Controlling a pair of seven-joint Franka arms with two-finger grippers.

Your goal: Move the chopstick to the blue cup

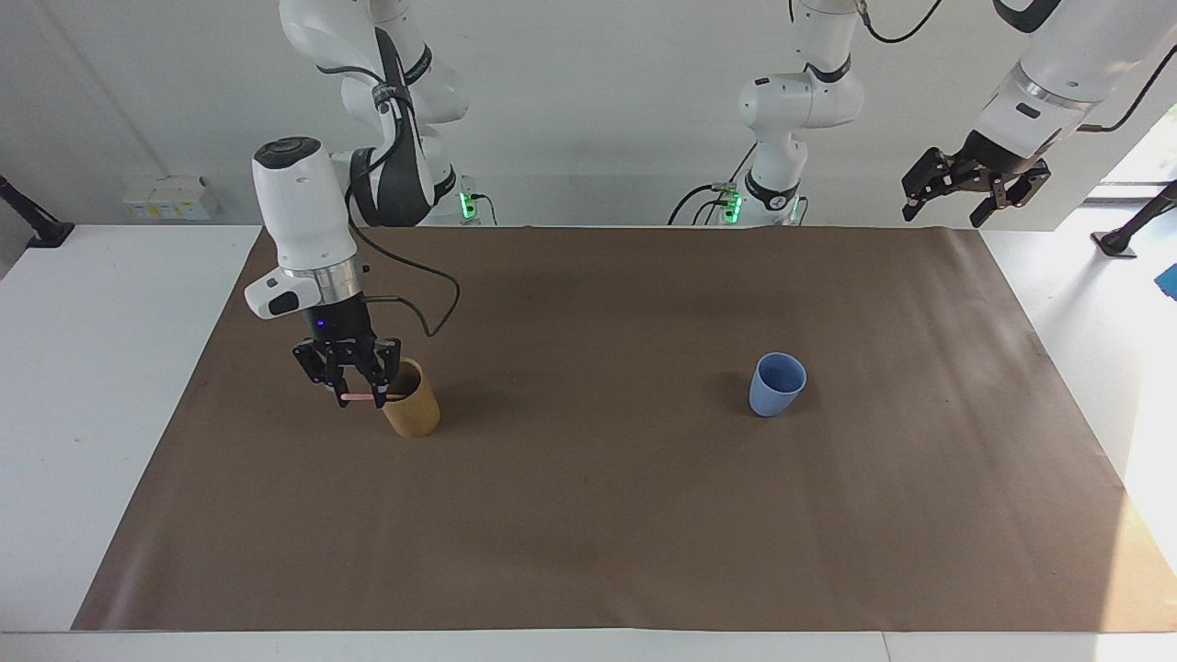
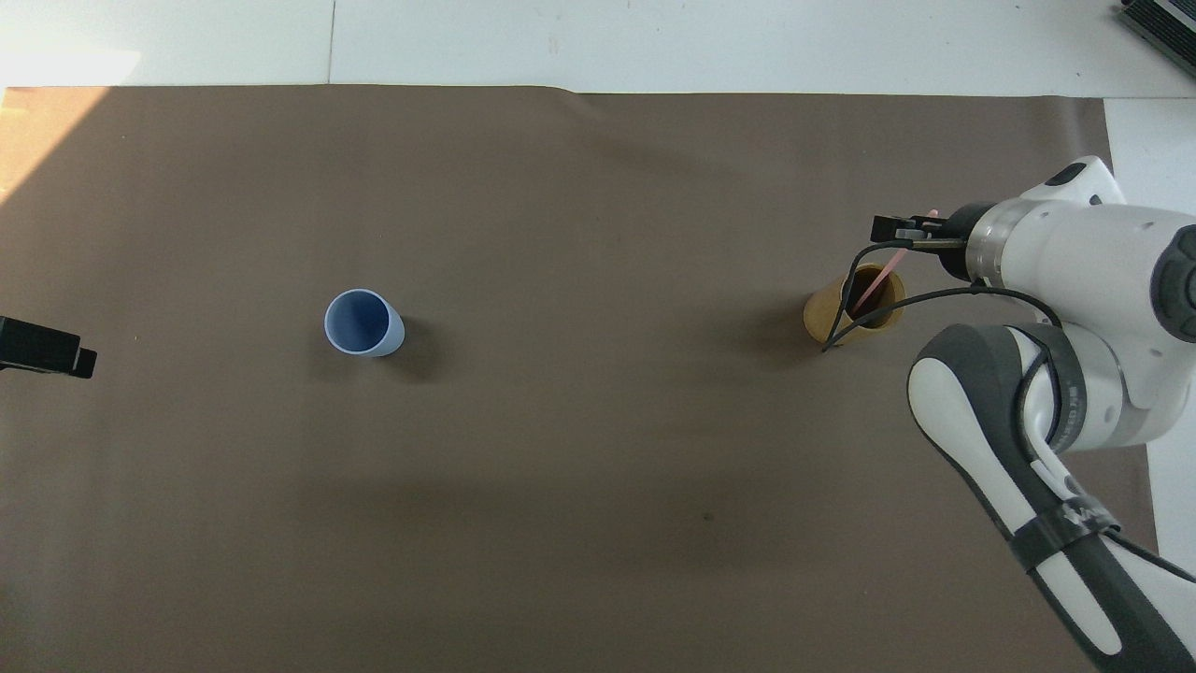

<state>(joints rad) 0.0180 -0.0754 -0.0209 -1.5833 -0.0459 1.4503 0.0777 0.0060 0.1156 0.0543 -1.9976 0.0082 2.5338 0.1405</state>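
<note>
Jaws of the right gripper (image 1: 355, 398) stand narrowed on either side of the thin pale pink chopstick (image 1: 366, 397), at the part that sticks out past the rim; whether they already press on it cannot be told. That stick leans with its lower end inside the tan-brown cylindrical cup (image 1: 410, 401) and its upper end pointing out toward the right arm's end of the desk. In the overhead view the same gripper (image 2: 902, 230) sits over the stick's raised end (image 2: 880, 277), just beside the cup's (image 2: 832, 318) mouth. The tan cup stands upright on the brown paper sheet (image 1: 588, 552) covering the desk.

Well apart from it, toward the left arm's end, the small light-blue matte tumbler (image 1: 776, 384) stands upright with nothing in it (image 2: 360, 322).

Jaws of the left gripper (image 1: 947, 204) are spread apart, holding nothing; that arm waits raised above the middle of the sheet's edge at its own end.
</note>
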